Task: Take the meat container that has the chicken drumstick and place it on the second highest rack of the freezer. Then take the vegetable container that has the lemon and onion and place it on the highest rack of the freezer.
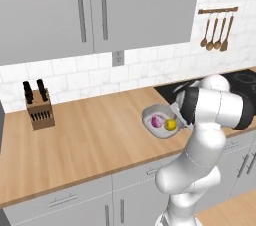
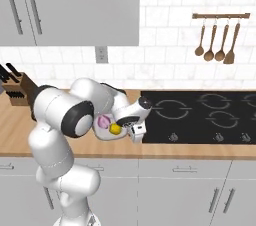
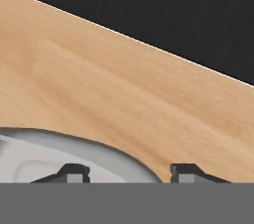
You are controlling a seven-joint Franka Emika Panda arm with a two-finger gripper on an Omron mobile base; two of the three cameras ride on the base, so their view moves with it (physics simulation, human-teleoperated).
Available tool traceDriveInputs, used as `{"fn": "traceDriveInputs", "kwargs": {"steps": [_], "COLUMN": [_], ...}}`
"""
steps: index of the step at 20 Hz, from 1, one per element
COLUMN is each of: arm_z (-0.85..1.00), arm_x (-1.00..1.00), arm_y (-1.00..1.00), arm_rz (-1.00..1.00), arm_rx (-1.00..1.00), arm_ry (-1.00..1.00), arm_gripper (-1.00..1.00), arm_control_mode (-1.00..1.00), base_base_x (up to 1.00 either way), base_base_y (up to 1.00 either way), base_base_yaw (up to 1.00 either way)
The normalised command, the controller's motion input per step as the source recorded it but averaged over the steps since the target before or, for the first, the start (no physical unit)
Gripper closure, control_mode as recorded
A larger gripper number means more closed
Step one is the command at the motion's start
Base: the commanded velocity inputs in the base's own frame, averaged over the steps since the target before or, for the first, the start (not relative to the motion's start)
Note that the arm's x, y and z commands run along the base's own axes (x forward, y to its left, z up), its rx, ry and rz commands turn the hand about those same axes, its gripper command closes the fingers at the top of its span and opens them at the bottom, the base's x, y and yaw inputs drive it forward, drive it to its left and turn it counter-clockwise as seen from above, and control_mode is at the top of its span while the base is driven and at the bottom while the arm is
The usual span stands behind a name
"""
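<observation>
A light grey vegetable container (image 1: 148, 115) rests on the wooden counter just left of the stove, holding a yellow lemon (image 1: 170, 125) and a purple onion (image 1: 156, 121). From the right base view the container (image 2: 101, 134) sits beside my forearm, with the lemon (image 2: 115, 129) and the onion (image 2: 103, 121) inside. My gripper (image 2: 136, 133) hangs low at the container's right edge, pointing down. In the hand view the gripper (image 3: 131, 172) is open, and the container's curved rim (image 3: 99, 147) runs between its two fingertips.
The black cooktop (image 2: 200, 115) lies right of the container and fills the top of the hand view (image 3: 173, 10). A knife block (image 1: 39, 107) stands at the counter's far left. Wooden utensils (image 2: 215, 40) hang on the wall; grey cabinets (image 1: 100, 10) are overhead.
</observation>
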Motion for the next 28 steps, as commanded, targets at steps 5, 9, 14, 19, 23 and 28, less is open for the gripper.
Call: {"fn": "traceDriveInputs", "kwargs": {"steps": [5,9,14,19,23,28], "arm_z": [-0.13,0.38,0.97,1.0,1.0,1.0], "arm_x": [-0.11,-0.52,-0.64,-0.84,-0.94,-0.82], "arm_y": [0.37,0.14,0.01,0.02,0.16,0.08], "arm_rz": [0.08,0.04,0.02,0.05,0.05,0.0], "arm_rx": [0.0,0.01,0.02,0.0,0.0,0.0], "arm_ry": [0.0,-0.01,-0.04,-0.06,0.0,0.0], "arm_gripper": [1.0,1.0,1.0,1.0,1.0,1.0], "arm_control_mode": [-1.0,-1.0,-1.0,-1.0,-1.0,-1.0], "base_base_x": [0.0,0.0,0.0,0.0,0.0,0.0], "base_base_y": [0.0,0.0,0.0,0.0,0.0,0.0], "base_base_yaw": [0.0,0.0,0.0,0.0,0.0,0.0]}}
